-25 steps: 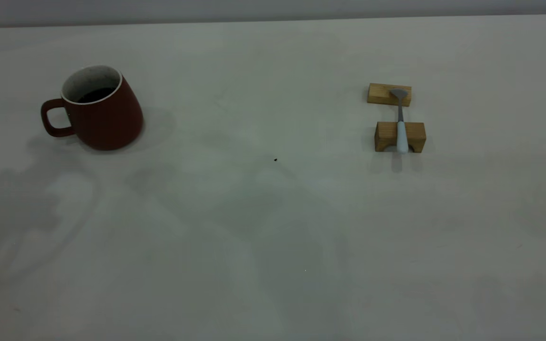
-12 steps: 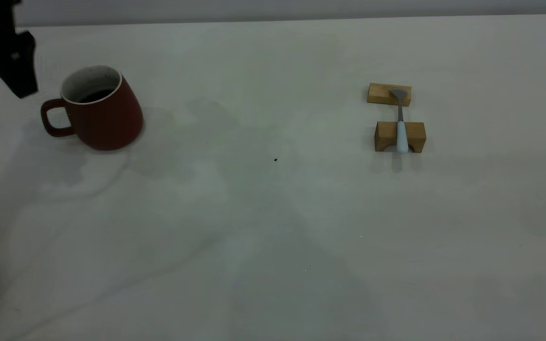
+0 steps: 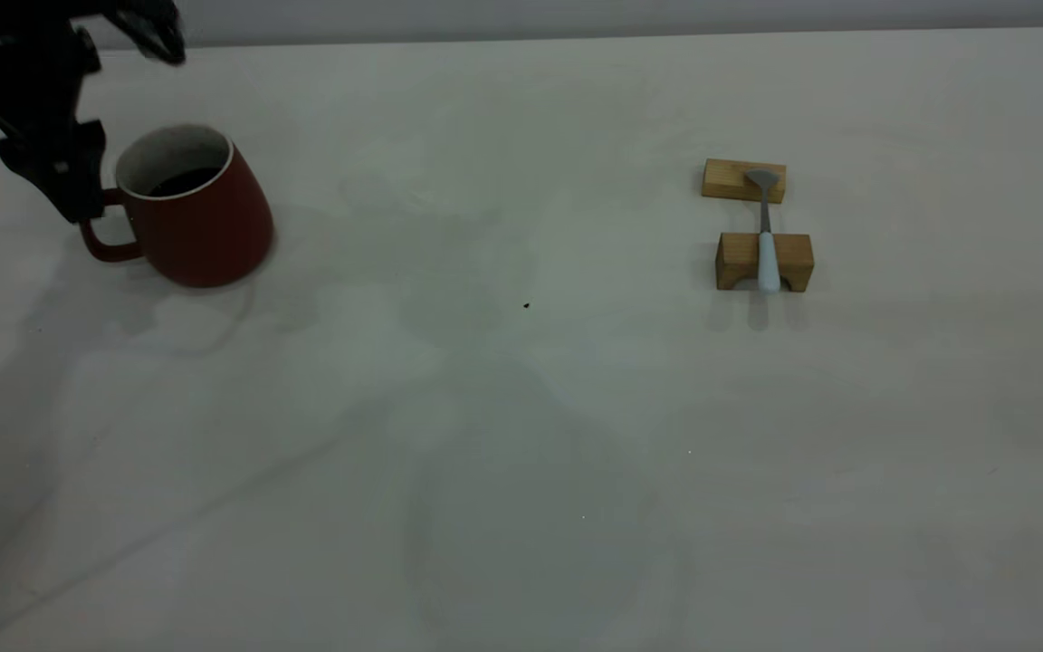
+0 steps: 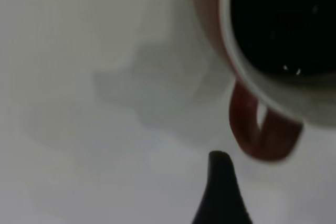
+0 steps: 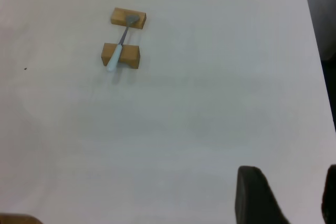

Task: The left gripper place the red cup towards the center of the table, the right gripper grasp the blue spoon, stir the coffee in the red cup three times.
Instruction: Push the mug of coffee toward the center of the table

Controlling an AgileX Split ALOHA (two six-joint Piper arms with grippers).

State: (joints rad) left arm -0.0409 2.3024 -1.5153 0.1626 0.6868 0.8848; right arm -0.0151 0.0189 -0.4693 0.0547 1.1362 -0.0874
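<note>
The red cup (image 3: 191,213) is standing upright on the table (image 3: 521,435), far out toward the left arm's side and well away from the middle, with its loop handle pointing outward toward that edge. Dark coffee (image 3: 185,180) is sitting low inside it, below the speckled whitish wall. The left gripper (image 3: 69,186) is hanging right at the handle, its dark fingers reaching down beside the loop. From the left wrist view only one dark fingertip (image 4: 220,182) is showing, just beside the cup's handle (image 4: 260,129) and not touching it; whether the jaws are apart or together I cannot tell.

Well apart from the cup, across the table toward the right arm's side, the blue spoon (image 3: 766,237) is lying across two small wooden blocks. Its grey bowl is resting on the flat wooden block (image 3: 730,180) farther from the viewer, and its pale blue handle is lying over the arched wooden block (image 3: 743,258) nearer the viewer. A tiny dark speck (image 3: 526,305) is sitting on the table between cup and spoon.

The right gripper (image 5: 286,192) is hanging high above the table, far from the spoon (image 5: 116,56), with its two dark fingers standing apart and nothing between them.
</note>
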